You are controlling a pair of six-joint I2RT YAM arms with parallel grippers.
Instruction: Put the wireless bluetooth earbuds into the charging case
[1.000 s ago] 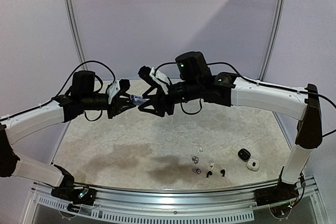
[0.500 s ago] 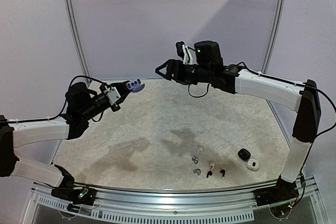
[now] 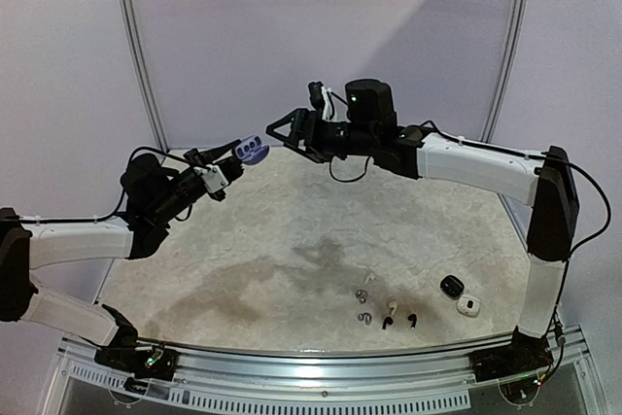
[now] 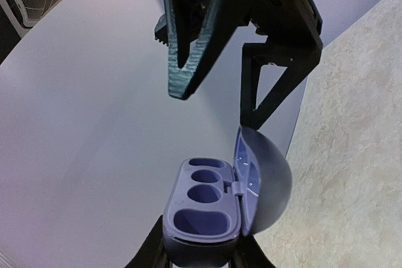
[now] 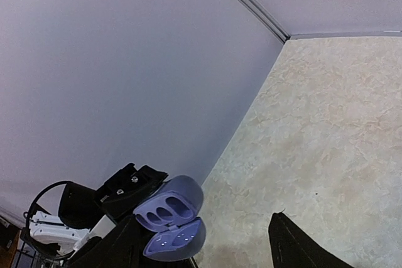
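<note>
A: The charging case (image 4: 207,208)?
B: Smooth lilac plastic with a soft sheen, wells and lid alike.
A: The desk (image 3: 292,240)?
B: Matt, mottled beige, stone-like.
A: The right hand (image 4: 217,108), at 12 o'clock from the case?
B: Matt black plastic, finely ridged.

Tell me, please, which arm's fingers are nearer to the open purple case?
Left. The left fingers are shut on the purple case, holding it up in the air. The right fingers hang open just beyond it, close but not touching.
</note>
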